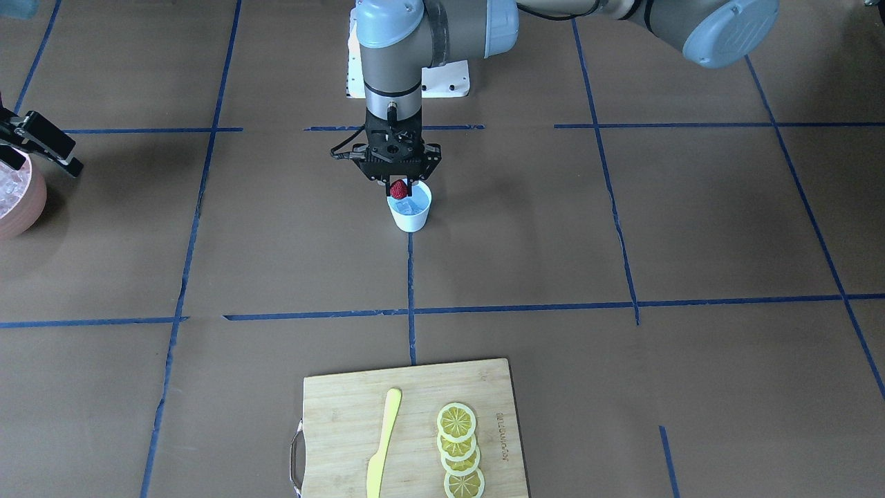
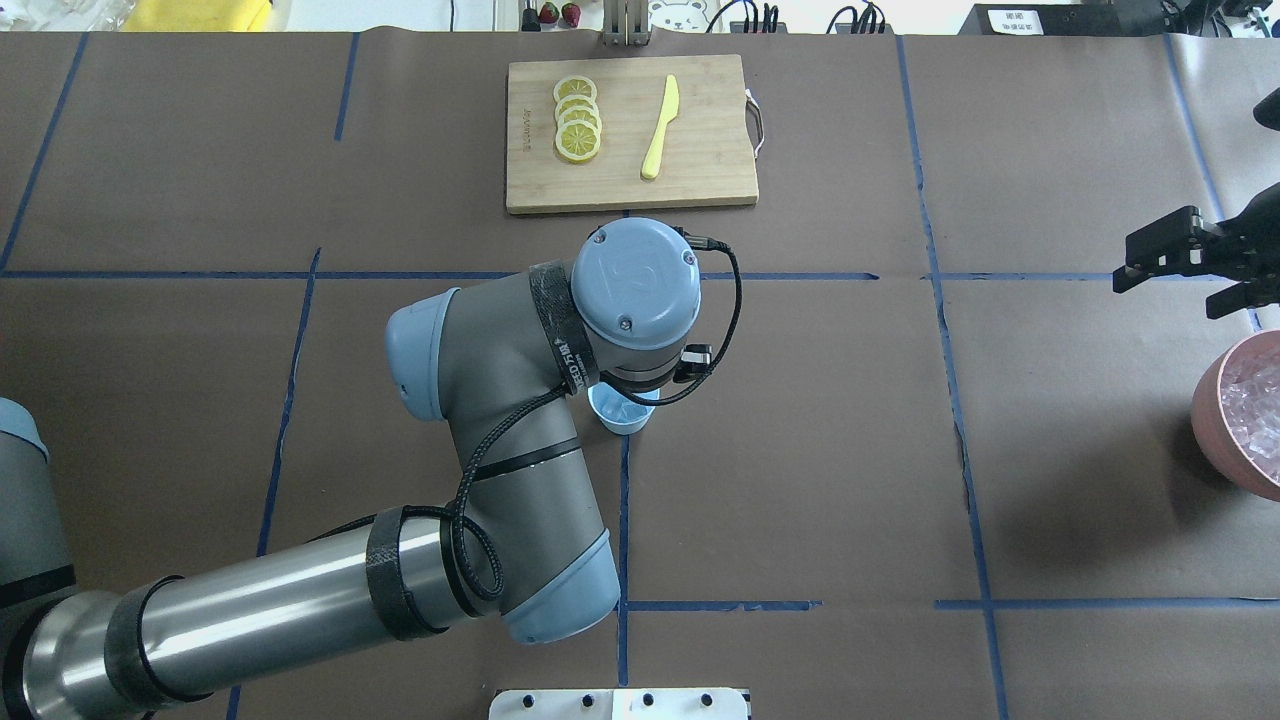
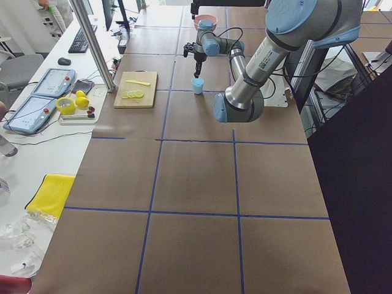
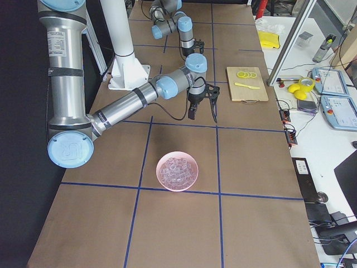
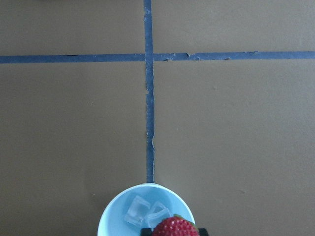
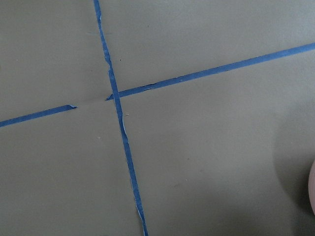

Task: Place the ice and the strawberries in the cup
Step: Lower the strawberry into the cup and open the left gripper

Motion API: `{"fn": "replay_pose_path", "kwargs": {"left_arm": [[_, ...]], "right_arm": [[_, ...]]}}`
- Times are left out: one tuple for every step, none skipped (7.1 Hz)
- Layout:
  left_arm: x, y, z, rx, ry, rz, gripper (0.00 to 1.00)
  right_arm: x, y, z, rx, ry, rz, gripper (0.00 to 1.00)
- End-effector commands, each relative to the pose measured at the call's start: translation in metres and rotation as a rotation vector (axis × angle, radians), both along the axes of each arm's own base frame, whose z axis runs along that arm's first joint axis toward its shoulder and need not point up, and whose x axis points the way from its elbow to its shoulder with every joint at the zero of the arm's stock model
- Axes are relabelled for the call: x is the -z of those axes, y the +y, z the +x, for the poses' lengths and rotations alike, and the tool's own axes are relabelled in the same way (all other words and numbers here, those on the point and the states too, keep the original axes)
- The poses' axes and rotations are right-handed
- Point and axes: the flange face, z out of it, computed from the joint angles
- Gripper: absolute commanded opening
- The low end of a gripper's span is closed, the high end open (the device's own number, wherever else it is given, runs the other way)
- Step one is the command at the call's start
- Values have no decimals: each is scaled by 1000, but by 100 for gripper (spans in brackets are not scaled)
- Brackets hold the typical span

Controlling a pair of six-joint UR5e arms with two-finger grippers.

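Observation:
The pale blue-white cup (image 1: 410,211) stands near the table's middle, on a blue tape line. Ice (image 5: 139,211) lies in its bottom as a few clear cubes. My left gripper (image 1: 398,191) points straight down and is shut on the red strawberry (image 1: 398,188), which hangs at the cup's rim on the robot's side. The left wrist view shows the strawberry (image 5: 175,229) at its lower edge, over the cup (image 5: 115,219). In the overhead view the left arm hides part of the cup (image 2: 625,420). My right gripper (image 2: 1175,285) hovers open and holds nothing, beside the pink bowl (image 2: 1215,415).
The pink bowl (image 4: 177,170) is full of ice cubes and sits on the table on my right. A wooden cutting board (image 1: 346,408) at the far edge carries overlapping lemon slices (image 1: 460,449) and a yellow knife (image 1: 384,443). Brown paper with blue tape lines covers the table.

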Motion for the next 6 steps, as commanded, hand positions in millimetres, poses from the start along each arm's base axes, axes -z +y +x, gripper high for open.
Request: {"fn": "replay_pose_path", "kwargs": {"left_arm": [[-4,1,-2,2,-2,-2,20],[-11,1,-1,3,-10,-7,30],[-14,1,-2,4,-13,-9,41],[-14,1,-2,3,-13,-8,62],[-13,1,-2,4,-11,-6,81],[-14,1,-2,4,-12,-6,83]], "right_arm": [[1,0,-1,2,-2,2,99],[2,0,0,1,-3,3,99],[3,1,0,1,-4,5,99],[4,1,0,1,-4,6,99],[5,1,0,1,-7,7,99],[4,1,1,-1,-6,6,99]]}}
